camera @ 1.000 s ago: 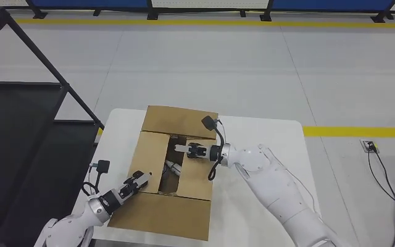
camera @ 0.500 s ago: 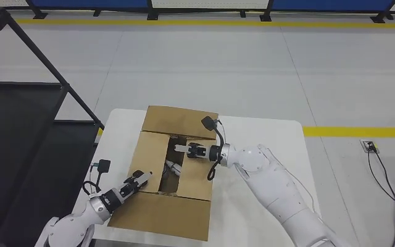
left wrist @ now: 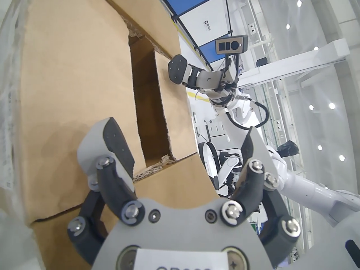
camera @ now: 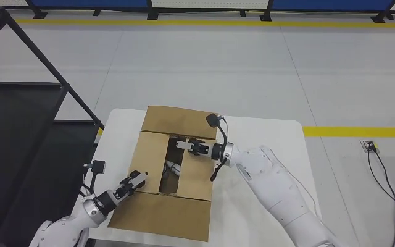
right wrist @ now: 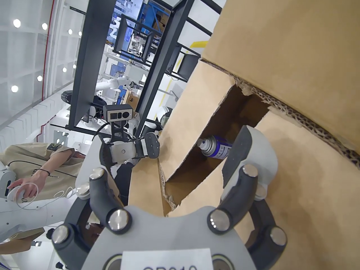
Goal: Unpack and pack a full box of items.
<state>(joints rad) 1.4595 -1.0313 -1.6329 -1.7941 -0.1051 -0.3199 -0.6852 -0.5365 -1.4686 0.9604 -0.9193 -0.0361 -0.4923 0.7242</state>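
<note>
Where the box point(camera: 163, 215) comes nearest the robot, at its near-left corner, the left hand point(camera: 137, 180) hangs with its fingers spread apart and nothing between them; one finger lies close over the left flap point(camera: 151, 154), though I cannot tell whether it touches. The box stands on the white desk point(camera: 271, 136). Its left flap and right flap point(camera: 196, 179) are folded in over the opening and leave a narrow gap whose long axis runs from the box's near side to its far side. Down in that gap, inside the box, a blue spray can point(right wrist: 216, 148) lies on its side, its long axis slanting across the gap and its white cap pointing toward the left flap. At the gap's far end, the right hand point(camera: 187, 146) sits over the right flap's far inner corner, fingers likewise apart and empty. Past it, the far flap point(camera: 179, 119) is opened outward.
</note>
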